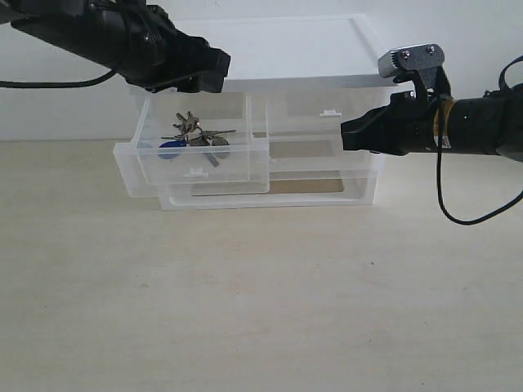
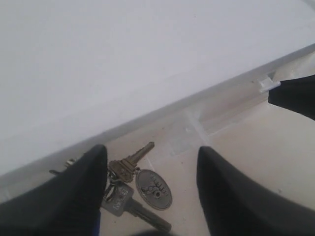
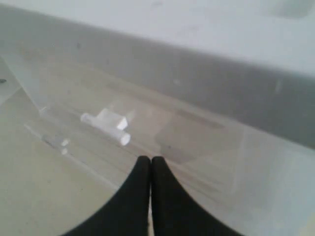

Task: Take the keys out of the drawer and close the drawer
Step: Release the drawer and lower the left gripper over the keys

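your left gripper [image 2: 151, 150] hangs released over the keys [image 2: 142, 184] in the pulled-out drawer [image 1: 237, 167], nothing lifted yet. your right gripper [image 3: 150, 160] is clenched on nothing; removal and closing remain.

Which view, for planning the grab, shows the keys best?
The left wrist view: the keys lie close up, blades distinct. The exterior view shows them small inside the drawer; the right wrist view misses them.

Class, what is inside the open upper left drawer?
A bunch of keys with a blue tag lies in the drawer. The left end effector hides part of the bunch.
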Motion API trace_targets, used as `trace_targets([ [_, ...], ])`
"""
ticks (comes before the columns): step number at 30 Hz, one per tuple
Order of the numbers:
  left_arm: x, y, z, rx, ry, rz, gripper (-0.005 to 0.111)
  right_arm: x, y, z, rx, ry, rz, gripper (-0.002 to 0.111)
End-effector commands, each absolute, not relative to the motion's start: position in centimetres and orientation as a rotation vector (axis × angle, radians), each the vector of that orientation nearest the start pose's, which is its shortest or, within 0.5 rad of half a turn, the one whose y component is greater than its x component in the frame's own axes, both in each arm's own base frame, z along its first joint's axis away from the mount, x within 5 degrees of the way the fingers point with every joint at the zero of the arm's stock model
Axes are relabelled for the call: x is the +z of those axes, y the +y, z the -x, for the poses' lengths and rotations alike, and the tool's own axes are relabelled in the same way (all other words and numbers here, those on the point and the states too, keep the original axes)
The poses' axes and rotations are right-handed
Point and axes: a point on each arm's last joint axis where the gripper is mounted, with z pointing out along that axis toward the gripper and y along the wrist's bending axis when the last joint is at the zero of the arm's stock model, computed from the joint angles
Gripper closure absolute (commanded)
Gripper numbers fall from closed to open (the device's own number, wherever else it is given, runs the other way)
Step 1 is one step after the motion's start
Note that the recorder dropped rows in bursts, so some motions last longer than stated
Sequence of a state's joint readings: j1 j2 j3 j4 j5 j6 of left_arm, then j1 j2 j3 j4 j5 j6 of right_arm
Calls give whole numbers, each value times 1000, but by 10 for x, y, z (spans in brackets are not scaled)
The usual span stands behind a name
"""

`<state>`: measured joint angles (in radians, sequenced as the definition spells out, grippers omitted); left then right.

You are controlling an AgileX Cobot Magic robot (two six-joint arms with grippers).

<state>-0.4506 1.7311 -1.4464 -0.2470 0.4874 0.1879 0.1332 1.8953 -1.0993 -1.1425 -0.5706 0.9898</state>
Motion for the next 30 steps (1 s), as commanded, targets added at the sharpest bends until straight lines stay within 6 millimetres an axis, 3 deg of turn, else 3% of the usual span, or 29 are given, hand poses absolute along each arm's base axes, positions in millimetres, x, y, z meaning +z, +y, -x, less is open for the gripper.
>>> trace_targets([
  [1,315,-187,-367,-426,2280,-514,55,200,85,-402,489,1963,387,108],
  [6,311,-178,-377,-421,2320,-472,55,200,85,-402,492,1962,386,108],
  [11,290,-177,-387,-405,2379,-462,55,200,85,-402,493,1962,384,108],
  [22,260,-182,-405,-280,2292,-702,55,200,85,-402,493,1962,384,108],
  [30,241,-184,-417,-235,2267,-700,55,200,85,-402,493,1963,379,108],
])
